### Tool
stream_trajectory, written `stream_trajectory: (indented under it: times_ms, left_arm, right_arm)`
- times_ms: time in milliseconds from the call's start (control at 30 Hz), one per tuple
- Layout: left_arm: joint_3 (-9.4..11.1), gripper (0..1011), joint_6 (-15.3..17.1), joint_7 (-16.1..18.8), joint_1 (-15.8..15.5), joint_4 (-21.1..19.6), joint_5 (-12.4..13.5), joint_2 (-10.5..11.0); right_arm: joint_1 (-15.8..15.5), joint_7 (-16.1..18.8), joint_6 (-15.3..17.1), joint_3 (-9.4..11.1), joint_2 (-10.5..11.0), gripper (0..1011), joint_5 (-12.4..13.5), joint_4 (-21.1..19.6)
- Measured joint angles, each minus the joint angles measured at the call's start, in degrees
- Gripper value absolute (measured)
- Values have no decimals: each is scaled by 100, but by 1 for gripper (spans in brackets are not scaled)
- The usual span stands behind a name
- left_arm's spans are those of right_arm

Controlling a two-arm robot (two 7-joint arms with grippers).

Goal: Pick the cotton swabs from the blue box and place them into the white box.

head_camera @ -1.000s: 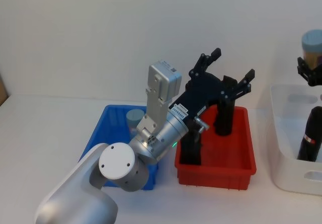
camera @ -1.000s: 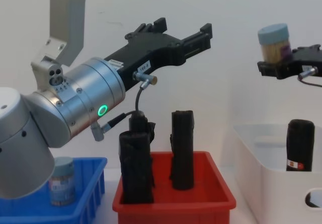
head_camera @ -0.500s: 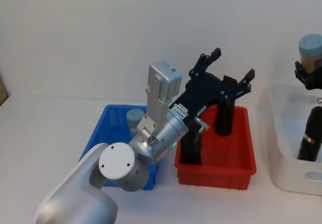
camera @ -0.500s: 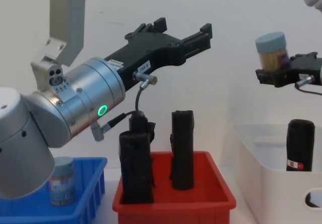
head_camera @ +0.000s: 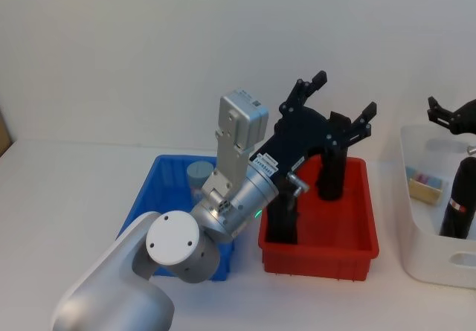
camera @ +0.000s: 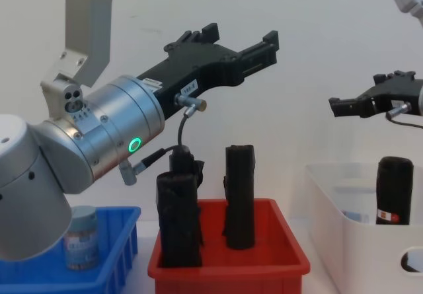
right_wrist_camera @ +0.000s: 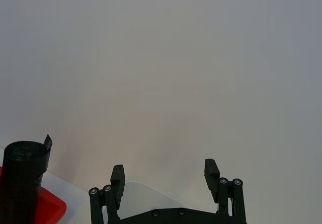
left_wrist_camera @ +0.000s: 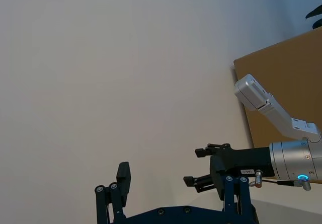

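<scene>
From the blue box [head_camera: 160,197], where I see one cotton swabs tub [head_camera: 199,175] standing upright, my open, empty left gripper [head_camera: 332,102] is nearer than the open right gripper [head_camera: 451,115] above the white box [head_camera: 416,256].

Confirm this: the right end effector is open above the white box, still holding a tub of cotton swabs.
Wrong on one point. The right end effector is open above the white box, but holds nothing; the head view shows the tub of cotton swabs lying inside that box.
</scene>
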Motion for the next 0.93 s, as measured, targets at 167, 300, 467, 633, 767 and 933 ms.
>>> stream_trajectory:
  times_ms: [167, 300, 467, 633, 767, 933]
  left_arm:
    - [0, 1000, 0, 0, 0, 0, 0, 0]
    - [0, 1000, 0, 0, 0, 0, 0, 0]
    - [0, 1000, 0, 0, 0, 0, 0, 0]
    - [0, 1000, 0, 0, 0, 0, 0, 0]
    - [0, 1000, 0, 0, 0, 0, 0, 0]
    - [0, 1000, 0, 0, 0, 0, 0, 0]
  right_arm:
    - [2, -3, -7, -3, -3, 1001, -6, 14]
    - [4, -5, -9, -5, -4, 1001, -9, 21]
    - [6, -8, -12, -6, -6, 1002, -12, 27]
    - [9, -8, -15, -7, -8, 1002, -15, 31]
    - [10, -8, -17, -7, -9, 1002, -16, 34]
    - [10, -8, -18, -7, -9, 1002, -16, 36]
